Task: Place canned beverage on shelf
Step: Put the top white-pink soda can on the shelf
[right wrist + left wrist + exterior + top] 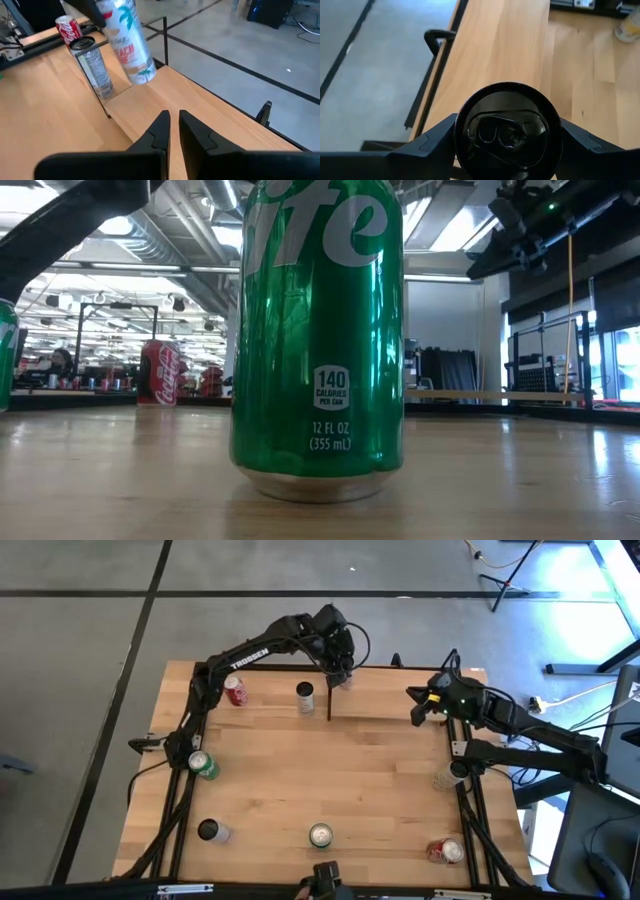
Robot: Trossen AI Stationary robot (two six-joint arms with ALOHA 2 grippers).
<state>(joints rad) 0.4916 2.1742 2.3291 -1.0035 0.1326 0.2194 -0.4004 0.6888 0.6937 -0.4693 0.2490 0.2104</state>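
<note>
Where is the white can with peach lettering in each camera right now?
High: white can mostly hidden under left pincer, top centre.
Low: not in it.
Left wrist: bottom centre, dark top facing the camera.
Right wrist: upper left, tilted.
Landmark: light wooden shelf board with black rods.

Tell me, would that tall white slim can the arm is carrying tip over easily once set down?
Probably yes: the tall white slim can is narrow for its height and hangs tilted in the left tool. Its smooth metal side may slip. On the light wooden shelf board it would likely roll if knocked over.
</note>
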